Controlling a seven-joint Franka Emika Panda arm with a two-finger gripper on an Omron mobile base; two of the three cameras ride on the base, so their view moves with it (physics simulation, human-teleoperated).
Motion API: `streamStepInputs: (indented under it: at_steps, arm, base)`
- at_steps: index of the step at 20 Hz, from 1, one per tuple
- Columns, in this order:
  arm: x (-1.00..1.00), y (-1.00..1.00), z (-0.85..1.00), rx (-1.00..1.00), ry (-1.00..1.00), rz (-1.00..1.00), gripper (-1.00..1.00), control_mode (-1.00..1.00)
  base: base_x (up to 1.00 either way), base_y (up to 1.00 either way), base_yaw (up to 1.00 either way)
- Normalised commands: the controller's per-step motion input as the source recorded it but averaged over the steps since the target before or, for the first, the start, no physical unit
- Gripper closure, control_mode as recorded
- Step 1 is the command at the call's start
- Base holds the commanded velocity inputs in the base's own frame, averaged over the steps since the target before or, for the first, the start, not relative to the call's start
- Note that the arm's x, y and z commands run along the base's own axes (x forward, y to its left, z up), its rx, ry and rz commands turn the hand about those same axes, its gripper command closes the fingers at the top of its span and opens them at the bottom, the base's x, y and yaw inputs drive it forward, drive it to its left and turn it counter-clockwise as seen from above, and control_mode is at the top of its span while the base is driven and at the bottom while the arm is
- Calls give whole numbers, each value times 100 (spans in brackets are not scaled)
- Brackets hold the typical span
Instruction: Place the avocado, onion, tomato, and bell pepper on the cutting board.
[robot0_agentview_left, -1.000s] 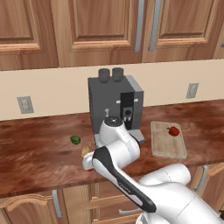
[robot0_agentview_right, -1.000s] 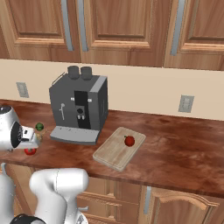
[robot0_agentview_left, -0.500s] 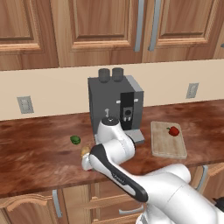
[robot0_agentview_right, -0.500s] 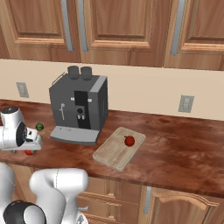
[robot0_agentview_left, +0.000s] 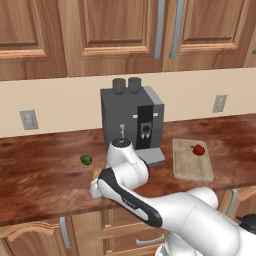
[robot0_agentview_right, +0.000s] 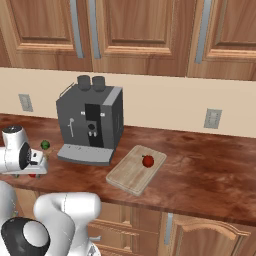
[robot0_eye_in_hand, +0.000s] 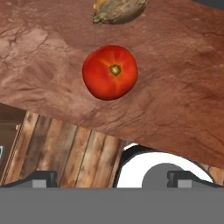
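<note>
Hovering over the tomato (robot0_eye_in_hand: 110, 72), jaws spread wide and holding nothing.

My gripper (robot0_eye_in_hand: 112, 177) hangs above the tomato, which sits on the counter (robot0_eye_in_hand: 183, 87) close to its front edge, with the onion (robot0_eye_in_hand: 119, 11) just beyond it. The bell pepper (robot0_agentview_left: 198, 149) already lies on the cutting board (robot0_agentview_left: 190, 162); the avocado (robot0_agentview_left: 86, 160) waits left of the coffee machine (robot0_agentview_left: 132, 122). I judge the risk to be a nudge: the round tomato could roll off the near edge or into the onion. Open counter lies toward the board, past the machine's tray.
</note>
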Motion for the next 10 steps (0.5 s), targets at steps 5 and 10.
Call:
streamStepInputs:
  at_steps: [5, 10]
  arm:
    - [6, 9, -17, 0, 1, 0, -100, -100]
    - [5, 0, -9, 0, 1, 0, -100, -100]
  base:
    - [0, 0, 0]
    - [0, 0, 0]
